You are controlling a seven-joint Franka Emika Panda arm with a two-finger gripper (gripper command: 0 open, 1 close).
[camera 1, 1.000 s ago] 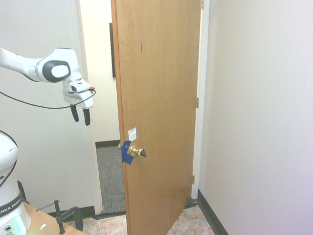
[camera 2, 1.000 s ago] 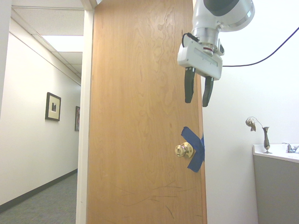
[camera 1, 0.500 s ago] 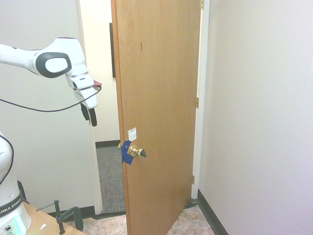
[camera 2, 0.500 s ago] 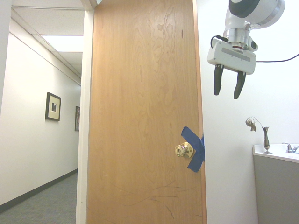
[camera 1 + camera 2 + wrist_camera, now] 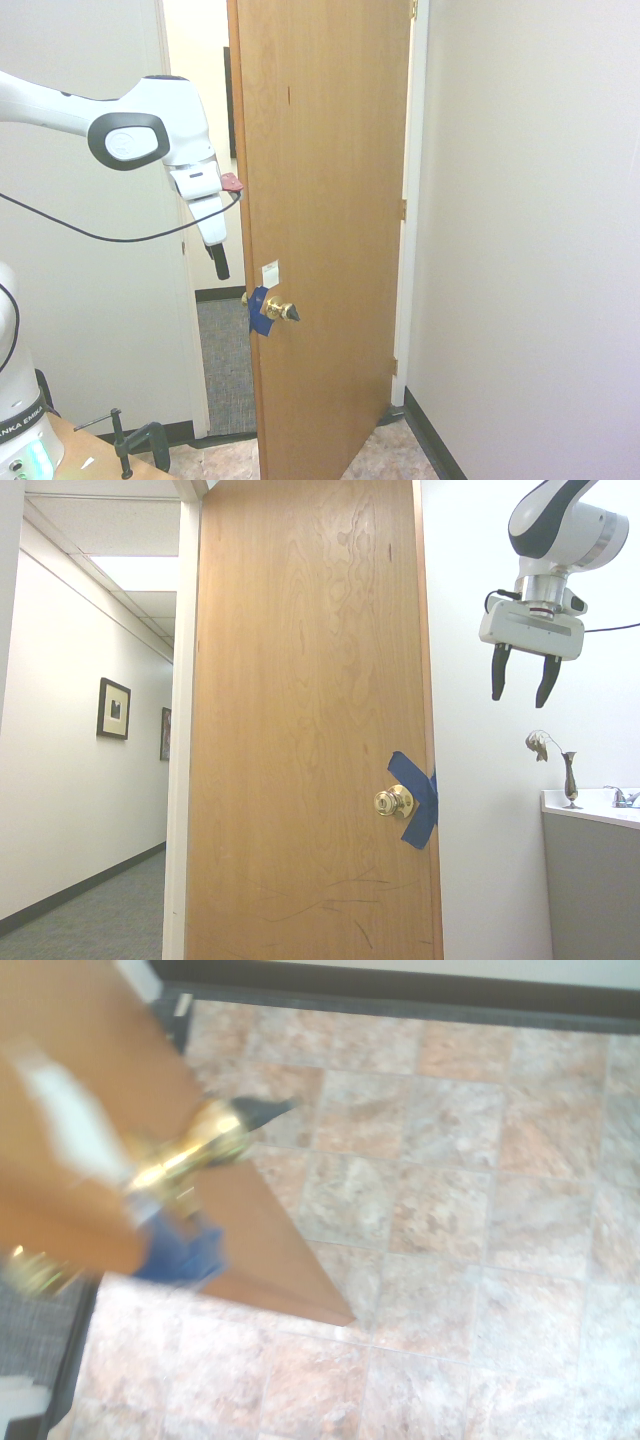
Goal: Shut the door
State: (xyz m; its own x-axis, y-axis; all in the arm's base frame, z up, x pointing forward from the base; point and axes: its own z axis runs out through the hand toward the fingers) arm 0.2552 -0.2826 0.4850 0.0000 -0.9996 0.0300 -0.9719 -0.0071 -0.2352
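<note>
The door is a tall slab of orange-brown wood, standing partly open into the room. Its brass knob carries blue tape, with a small white sticker just above. From the hallway side, the door and its other knob with blue tape show too. My gripper hangs open, fingers pointing down, to the right of the door's free edge and above knob height. In the first exterior view the gripper sits just left of the door edge. The wrist view looks down on the knob, blurred.
A white wall runs along the hinge side. A grey cabinet with a small vase stands at the right in the second exterior view. Carpeted hallway lies beyond the doorway; tiled floor lies below.
The arm has swung toward the door's free edge and a little lower, past the edge as seen from the hallway side. The door has not moved. The gripper stays open.
</note>
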